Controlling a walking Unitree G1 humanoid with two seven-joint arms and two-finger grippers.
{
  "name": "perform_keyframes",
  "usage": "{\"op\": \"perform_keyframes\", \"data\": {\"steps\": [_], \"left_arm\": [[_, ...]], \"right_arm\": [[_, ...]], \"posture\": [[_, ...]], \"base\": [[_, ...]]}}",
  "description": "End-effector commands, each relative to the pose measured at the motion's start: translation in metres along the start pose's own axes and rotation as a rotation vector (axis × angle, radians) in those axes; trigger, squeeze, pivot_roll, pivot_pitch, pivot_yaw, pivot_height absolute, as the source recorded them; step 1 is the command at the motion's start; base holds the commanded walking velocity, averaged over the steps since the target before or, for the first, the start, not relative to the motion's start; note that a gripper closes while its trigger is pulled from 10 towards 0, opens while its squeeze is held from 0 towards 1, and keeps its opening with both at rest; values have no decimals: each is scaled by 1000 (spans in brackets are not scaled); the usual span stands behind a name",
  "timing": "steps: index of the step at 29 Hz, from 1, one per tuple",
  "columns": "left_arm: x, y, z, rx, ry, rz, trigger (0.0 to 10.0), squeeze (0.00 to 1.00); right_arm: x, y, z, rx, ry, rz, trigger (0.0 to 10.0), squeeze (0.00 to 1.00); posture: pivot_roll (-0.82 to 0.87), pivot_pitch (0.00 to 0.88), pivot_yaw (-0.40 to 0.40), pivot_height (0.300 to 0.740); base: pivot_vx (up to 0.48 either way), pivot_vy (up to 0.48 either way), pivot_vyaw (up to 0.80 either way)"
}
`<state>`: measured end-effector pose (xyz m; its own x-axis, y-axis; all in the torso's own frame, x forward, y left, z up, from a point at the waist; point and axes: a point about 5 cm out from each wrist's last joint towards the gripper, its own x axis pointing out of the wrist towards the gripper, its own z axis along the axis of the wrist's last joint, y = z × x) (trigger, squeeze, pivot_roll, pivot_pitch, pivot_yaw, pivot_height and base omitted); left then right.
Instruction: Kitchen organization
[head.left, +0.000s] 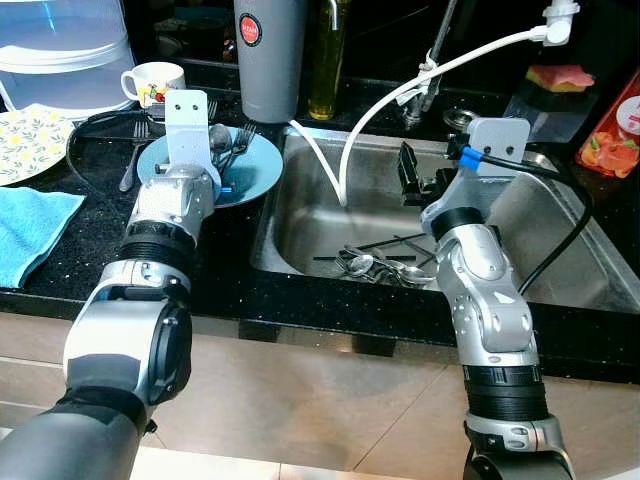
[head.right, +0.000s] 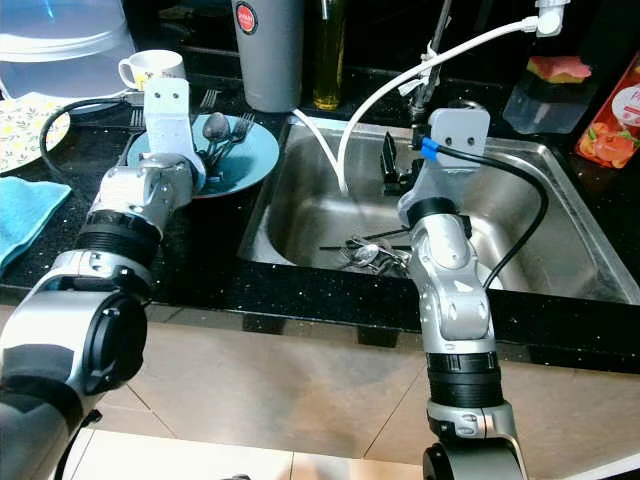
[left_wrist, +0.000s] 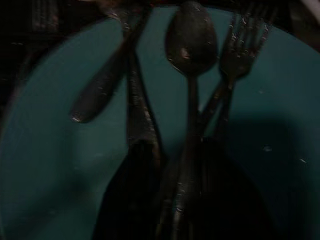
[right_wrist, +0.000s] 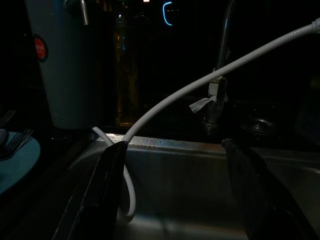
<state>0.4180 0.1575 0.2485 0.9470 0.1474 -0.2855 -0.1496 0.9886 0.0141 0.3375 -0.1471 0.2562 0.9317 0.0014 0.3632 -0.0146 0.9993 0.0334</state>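
Spoon (left_wrist: 191, 45): lying on the blue plate (head.left: 262, 168), bowl pointing away from the robot.
Left gripper (left_wrist: 172, 200): reaching low over the plate, fingers closing around the spoon's handle.
Right gripper (right_wrist: 172, 192): hovering above the sink (head.left: 520, 220), fingers spread wide.

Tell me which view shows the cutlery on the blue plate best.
Left wrist view: the cutlery fills the frame, spoon bowl and fork tines distinct on the blue plate, the left gripper right over it. Both eye views show it small, partly behind the left arm. Right wrist view catches only fork tips.
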Motion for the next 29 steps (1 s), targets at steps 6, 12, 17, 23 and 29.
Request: {"op": "perform_keyframes", "data": {"steps": [6, 12, 17, 23, 29], "left_arm": [[3, 0, -16, 4, 94, -4, 10000, 0], [4, 3, -19, -20, 111, 7, 0, 0], [4, 4, -20, -46, 122, 4, 0, 0], [4, 4, -17, -52, 111, 4, 0, 0], [-5, -3, 22, -59, -153, -25, 10000, 0]], "right_arm": [[0, -3, -2, -5, 6, -8, 10000, 0], [0, -3, -2, -4, 6, -8, 10000, 0], [0, -3, -2, -3, 6, -7, 10000, 0], [0, -3, -1, -3, 5, -7, 10000, 0], [0, -3, -1, -4, 3, -4, 10000, 0]], "posture": [[235, 50, -20, 740], [237, 50, -20, 740], [237, 48, -20, 740], [236, 47, -20, 740], [236, 39, -25, 740]], "base": [[0, 0, 0], [0, 0, 0], [0, 0, 0], [0, 0, 0], [0, 0, 0]]}}
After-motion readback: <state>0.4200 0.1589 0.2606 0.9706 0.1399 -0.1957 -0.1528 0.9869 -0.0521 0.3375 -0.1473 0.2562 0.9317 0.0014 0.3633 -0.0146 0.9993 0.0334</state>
